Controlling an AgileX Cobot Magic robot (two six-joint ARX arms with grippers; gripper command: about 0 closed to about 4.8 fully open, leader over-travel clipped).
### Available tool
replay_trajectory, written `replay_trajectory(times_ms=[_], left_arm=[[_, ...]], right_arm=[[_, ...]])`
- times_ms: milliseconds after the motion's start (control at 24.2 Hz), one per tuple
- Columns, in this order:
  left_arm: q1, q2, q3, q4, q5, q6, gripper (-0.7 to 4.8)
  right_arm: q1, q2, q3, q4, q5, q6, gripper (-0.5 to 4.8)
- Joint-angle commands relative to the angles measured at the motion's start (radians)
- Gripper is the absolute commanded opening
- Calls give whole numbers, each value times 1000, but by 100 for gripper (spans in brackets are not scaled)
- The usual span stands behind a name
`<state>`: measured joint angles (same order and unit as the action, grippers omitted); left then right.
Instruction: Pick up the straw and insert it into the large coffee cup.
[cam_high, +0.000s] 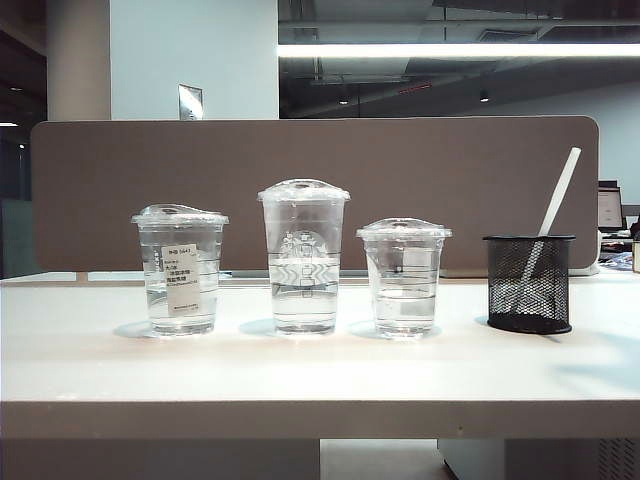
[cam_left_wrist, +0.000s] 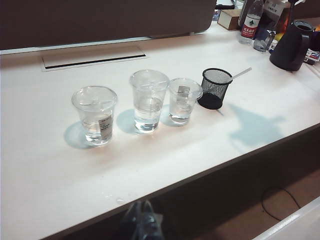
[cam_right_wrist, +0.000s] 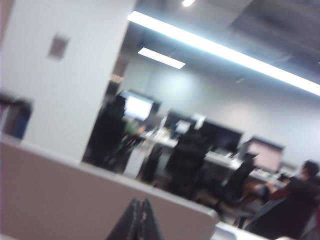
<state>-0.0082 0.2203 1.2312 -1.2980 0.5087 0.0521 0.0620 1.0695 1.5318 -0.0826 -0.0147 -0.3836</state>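
Black and pressed tip to tip, the right gripper (cam_right_wrist: 142, 220) shows its fingers fully closed on nothing, aimed level over the grey partition (cam_right_wrist: 75, 200) toward a blurred office beyond; it is absent from the exterior view. The left gripper (cam_left_wrist: 141, 222), also dark, closed and empty, hangs off the desk's (cam_left_wrist: 60, 190) near edge, looking down on the row of cups.

The white straw (cam_high: 553, 212) leans in a black mesh pen holder (cam_high: 528, 283) toward the desk's right end, its upper part poking well above the rim. The large coffee cup (cam_high: 303, 256), domed lid on and partly filled with clear liquid, stands in the middle of the row, between a labelled cup (cam_high: 180, 268) on its left and the shortest cup (cam_high: 404, 276) on its right, which sits between it and the holder.

The step in hand appears to be the reach for the straw, already under way. The right gripper, nearer the holder, would likely do best to tip down, spread its fingers and pinch the exposed upper shaft, then lift along the straw's lean so the light holder does not tip. Gripping high may make the tip wobble at the lid's opening.
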Motion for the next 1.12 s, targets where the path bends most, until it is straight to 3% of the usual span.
replay_trajectory(times_ms=[41,207,290,496,662,869,1117], left_arm=[[1,2,2,14,-5,5,-4],[0,2,2,14,-96,5,-4],[0,2,2,14,-208,4,-5],[0,2,2,13,-213,4,-5],[0,2,1,15,-151,5,-5],[0,2,1,13,-14,8,-5],[0,2,1,9,31,8,-5]], right_arm=[[-29,78,-6,-4,-38,34,-2],[-85,151,-86,43,-77,111,-1],[-132,154,-268,204,-83,158,-1],[-188,126,-664,540,-149,286,-1],[-184,85,-923,730,-192,333,-1],[-165,-11,-1161,917,-140,369,0],[-142,-161,-1327,932,-124,422,2]])
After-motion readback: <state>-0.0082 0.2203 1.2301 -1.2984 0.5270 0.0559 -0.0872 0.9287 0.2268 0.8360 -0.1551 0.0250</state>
